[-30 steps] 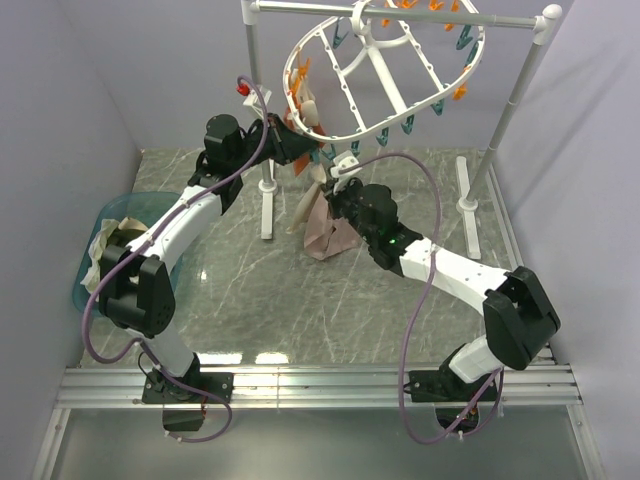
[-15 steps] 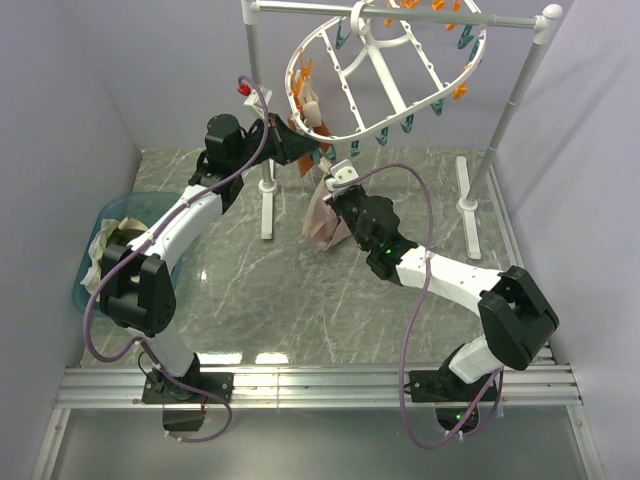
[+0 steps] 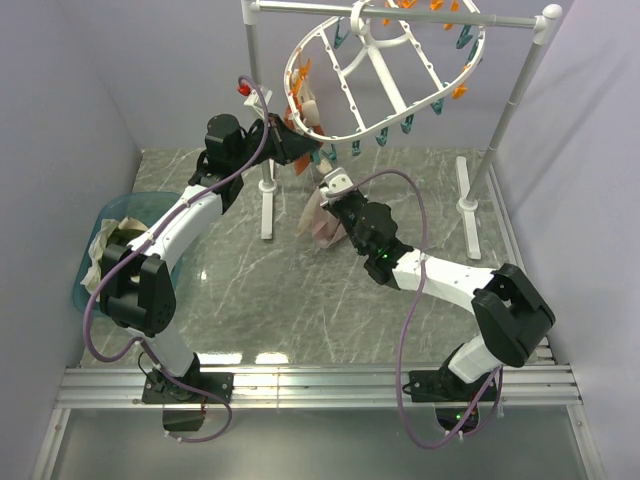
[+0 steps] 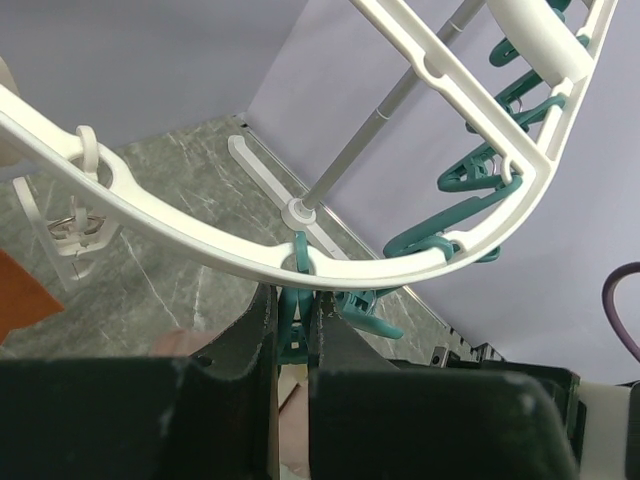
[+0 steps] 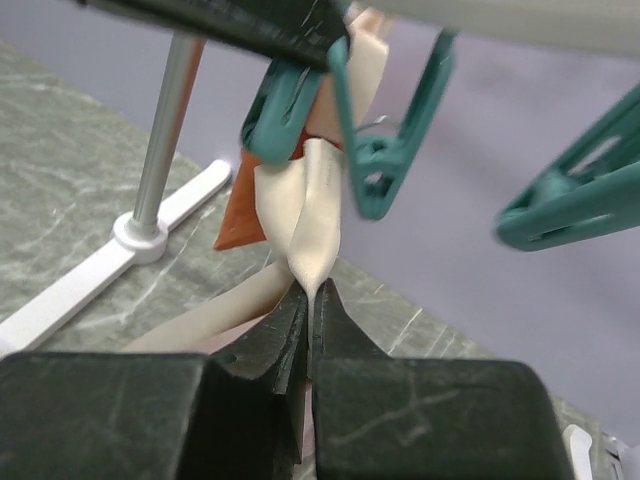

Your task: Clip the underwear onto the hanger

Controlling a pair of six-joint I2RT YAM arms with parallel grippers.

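Top external view shows the large white plastic oval hanger (image 3: 383, 72) hanging tilted from the white pole stand (image 3: 516, 95) over the grey marbled worktop (image 3: 290, 300). The left pincer (image 3: 303, 150) is up at the hanger's lower rim. Seen from the left wrist, its jaws stand narrow, pinched on a teal plastic clothes peg (image 4: 291, 300) that hangs from that rim.

Just below and to the right, the right pincer (image 3: 327, 193) holds the pale pinkish-beige cloth underwear (image 3: 316, 222), and the loose part droops beneath it. From the right wrist, its jaws are closed tight on a thin fold of the cloth. The fold runs up to the mouth of the squeezed peg, though I cannot tell whether it sits inside. A rust-orange piece of cloth (image 5: 238, 222) shows just behind the fold.
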